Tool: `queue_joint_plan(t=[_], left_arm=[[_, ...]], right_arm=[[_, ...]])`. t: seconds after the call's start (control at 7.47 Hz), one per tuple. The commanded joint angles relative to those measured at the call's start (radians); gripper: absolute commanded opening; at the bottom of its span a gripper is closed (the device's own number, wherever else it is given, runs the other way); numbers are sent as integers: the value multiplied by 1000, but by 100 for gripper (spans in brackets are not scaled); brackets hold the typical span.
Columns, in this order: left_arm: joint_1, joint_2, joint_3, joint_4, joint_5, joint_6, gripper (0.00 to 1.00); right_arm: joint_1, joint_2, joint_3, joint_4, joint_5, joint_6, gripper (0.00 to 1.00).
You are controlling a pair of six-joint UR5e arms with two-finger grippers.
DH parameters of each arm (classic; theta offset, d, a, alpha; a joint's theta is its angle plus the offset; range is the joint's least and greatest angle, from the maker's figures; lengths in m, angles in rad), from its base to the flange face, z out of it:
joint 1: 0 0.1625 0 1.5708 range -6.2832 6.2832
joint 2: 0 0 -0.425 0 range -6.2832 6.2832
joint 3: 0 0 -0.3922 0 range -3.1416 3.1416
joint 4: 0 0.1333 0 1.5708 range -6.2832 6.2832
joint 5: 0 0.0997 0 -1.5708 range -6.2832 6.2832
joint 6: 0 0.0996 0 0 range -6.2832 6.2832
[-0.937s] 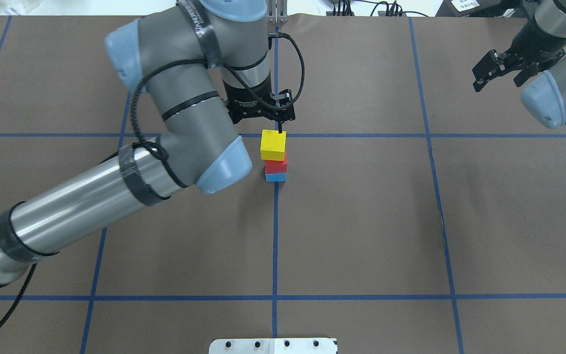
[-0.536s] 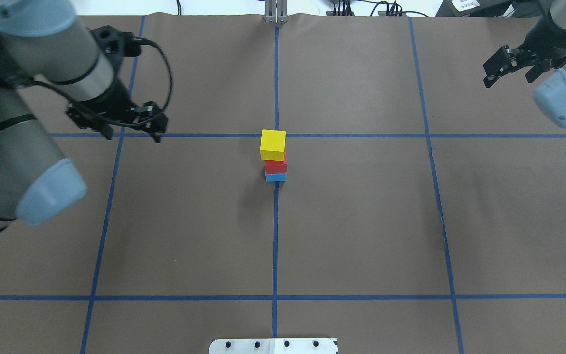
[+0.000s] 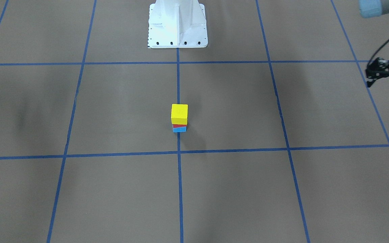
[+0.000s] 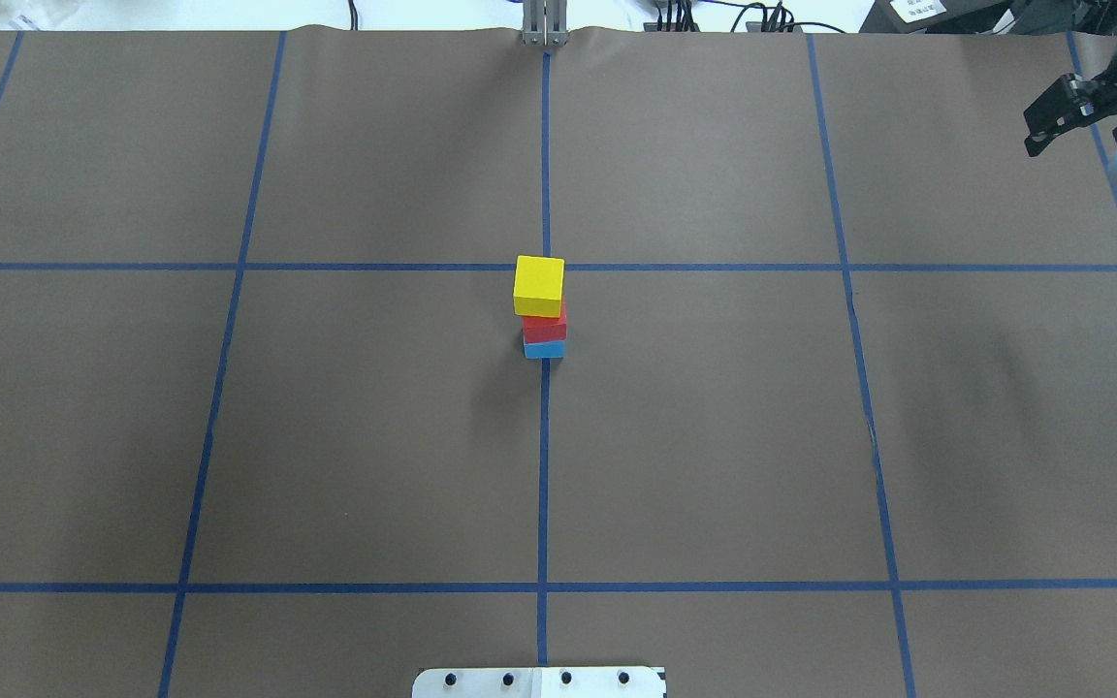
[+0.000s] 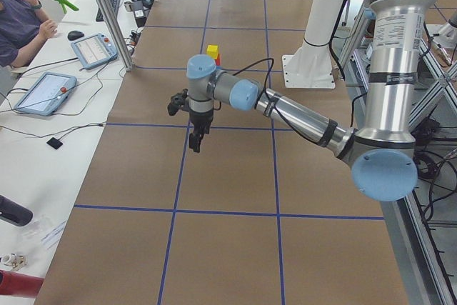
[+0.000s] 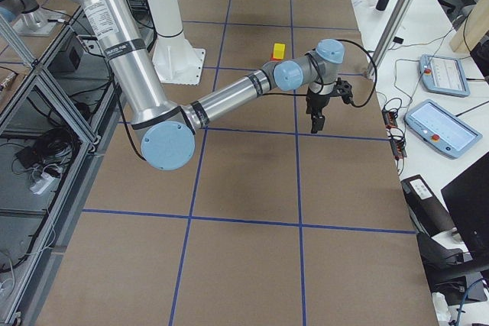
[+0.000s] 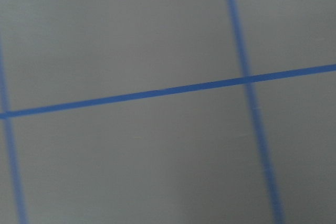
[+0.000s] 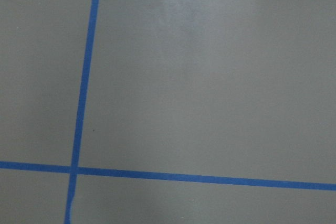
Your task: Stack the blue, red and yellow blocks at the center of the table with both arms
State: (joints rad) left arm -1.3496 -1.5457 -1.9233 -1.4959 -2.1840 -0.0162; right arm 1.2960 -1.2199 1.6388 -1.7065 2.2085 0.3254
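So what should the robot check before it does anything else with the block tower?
1. Order: yellow block on red block on blue block: ok.
2. Place: the blocks stand on the middle tape line of the table: ok.
3. Edges lined up exactly: cannot tell from these angles.
4. The left gripper is open, empty and away from the blocks: ok.
5. The right gripper is open, empty and off near the table's corner: ok.
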Motion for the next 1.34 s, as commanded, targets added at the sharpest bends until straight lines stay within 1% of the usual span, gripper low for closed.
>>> queue_joint_plan(t=[0.0,0.13,0.27,0.4,0.54,0.67,0.8,0.94,1.21], left_arm=[[-205,35,256,-114,-56,286,100],[-218,33,359,-224,-56,286,100],[-218,45,419,-274,-56,286,100],[-218,36,423,-271,-57,274,100],[-218,27,376,-248,-59,177,100],[-218,45,251,-191,-62,42,100],[-218,85,139,-91,-98,32,100],[-217,98,94,-54,-117,29,100],[-217,115,131,-70,-117,35,100]], right_arm=[[148,-96,-10,-1,128,-192,99],[196,-152,-10,1,146,-265,99],[227,-211,-7,1,146,-343,100],[255,-266,16,2,145,-359,99],[256,-282,21,2,142,-361,99],[259,-282,9,2,137,-362,100],[269,-279,0,1,137,-362,99],[279,-279,-2,1,137,-361,99],[316,-279,-2,-8,146,-361,99]])
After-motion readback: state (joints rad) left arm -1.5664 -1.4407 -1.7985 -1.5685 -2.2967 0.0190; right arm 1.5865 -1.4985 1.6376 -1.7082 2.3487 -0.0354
